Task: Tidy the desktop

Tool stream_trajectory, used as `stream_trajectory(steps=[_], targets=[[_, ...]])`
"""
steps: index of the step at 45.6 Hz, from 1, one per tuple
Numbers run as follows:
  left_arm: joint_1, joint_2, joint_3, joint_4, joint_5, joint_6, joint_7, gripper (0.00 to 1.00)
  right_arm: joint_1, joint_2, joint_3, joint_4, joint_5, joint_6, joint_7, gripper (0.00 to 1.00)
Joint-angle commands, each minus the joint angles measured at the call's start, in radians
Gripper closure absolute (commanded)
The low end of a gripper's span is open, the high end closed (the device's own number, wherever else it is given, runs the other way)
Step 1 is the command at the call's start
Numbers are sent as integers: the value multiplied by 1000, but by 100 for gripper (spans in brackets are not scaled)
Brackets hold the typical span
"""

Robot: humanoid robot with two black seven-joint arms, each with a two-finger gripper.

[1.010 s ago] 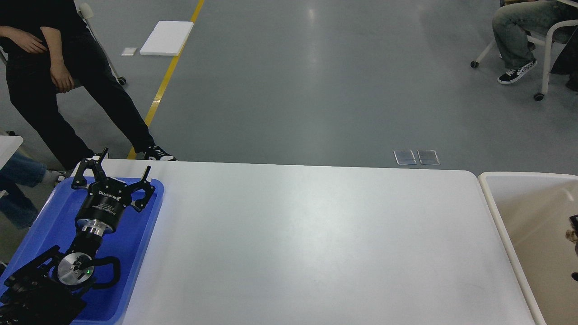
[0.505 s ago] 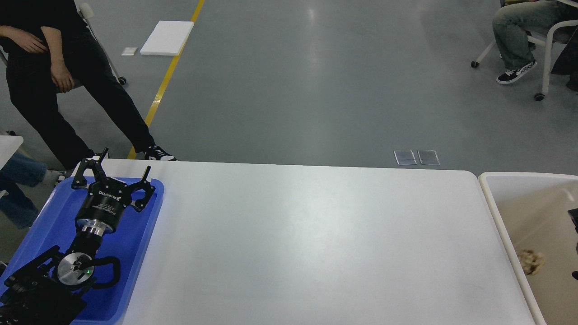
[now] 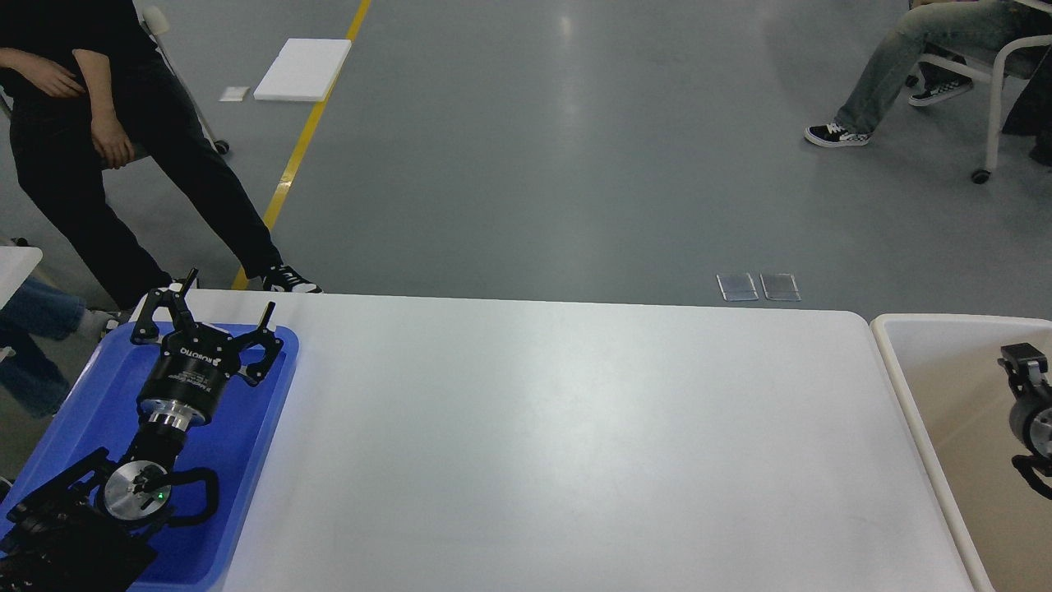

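The white desktop (image 3: 575,444) fills the middle of the head view and nothing lies on it. My left gripper (image 3: 229,294) is open and empty, its fingers spread over the far end of the blue tray (image 3: 82,403) at the desktop's left edge. My right arm's end (image 3: 1026,395) shows at the right edge over the beige-white bin (image 3: 904,386). It is partly cut off and its fingers cannot be told apart.
A person in black (image 3: 123,164) stands just beyond the desktop's far left corner. A seated person's legs (image 3: 896,74) and a wheeled chair are at the far right. A white board (image 3: 302,70) and a yellow line (image 3: 300,140) are on the floor.
My right arm has moved left into view over the bin. A crumpled beige thing fell from it into the bin and no longer shows. The seated person stretched out a leg.
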Motion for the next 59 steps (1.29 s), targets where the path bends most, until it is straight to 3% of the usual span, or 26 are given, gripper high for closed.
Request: stream_trajectory(steps=[1,8,13,15,20,23,32,42,59], targets=[[0,0,0,0,0,0,0,1,-3,-34,351,270,-8,16,2,0],[0,0,0,0,0,0,0,1,-17,60,557,312,-8,119,14,0],[0,0,0,0,0,0,0,1,-31,113,590,306,-4,148,33,0],[0,0,0,0,-1,0,0,1,-43,133,593,306,-4,166,72,0],[0,0,0,0,-1,0,0,1,-61,170,594,299,-2,223,241,0],[0,0,0,0,0,0,0,1,-72,187,596,267,0,247,319,0],[0,0,0,0,0,0,0,1,-95,319,605,184,7,267,408,0],[0,0,0,0,0,0,0,1,-163,414,771,183,41,275,424,0],[0,0,0,0,0,0,0,1,-184,423,754,194,38,278,464,0]])
